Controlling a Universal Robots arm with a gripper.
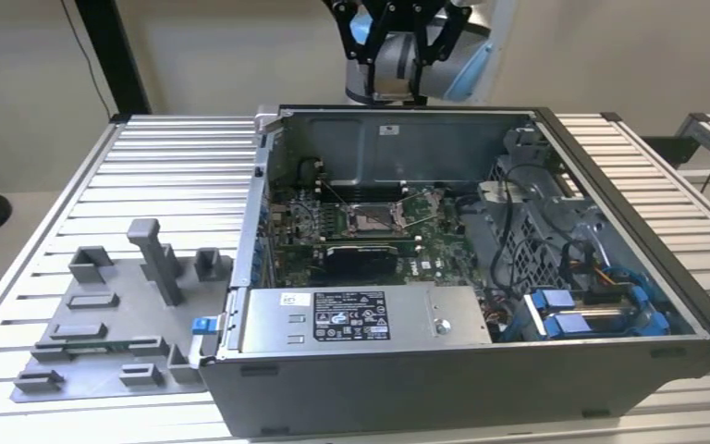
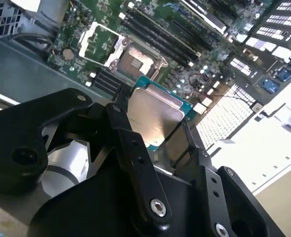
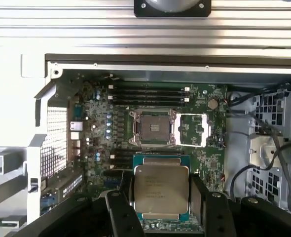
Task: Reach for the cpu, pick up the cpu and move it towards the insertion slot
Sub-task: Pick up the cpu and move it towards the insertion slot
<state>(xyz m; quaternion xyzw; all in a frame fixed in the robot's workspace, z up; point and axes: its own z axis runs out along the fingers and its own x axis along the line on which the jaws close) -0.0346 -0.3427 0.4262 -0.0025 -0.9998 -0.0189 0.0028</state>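
Above the motherboard [image 3: 106, 128], fingers [image 3: 123, 217] grip the cpu [image 3: 161, 190].

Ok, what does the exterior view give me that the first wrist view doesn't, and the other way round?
Exterior view: the grey fixture plate on the table at that view's left, the power supply at the case's near side, and the arm above its far wall.
First wrist view: the cpu gripped between the fingers, apart from the slot.
Both: the slot with its frame open, and the green board around it.
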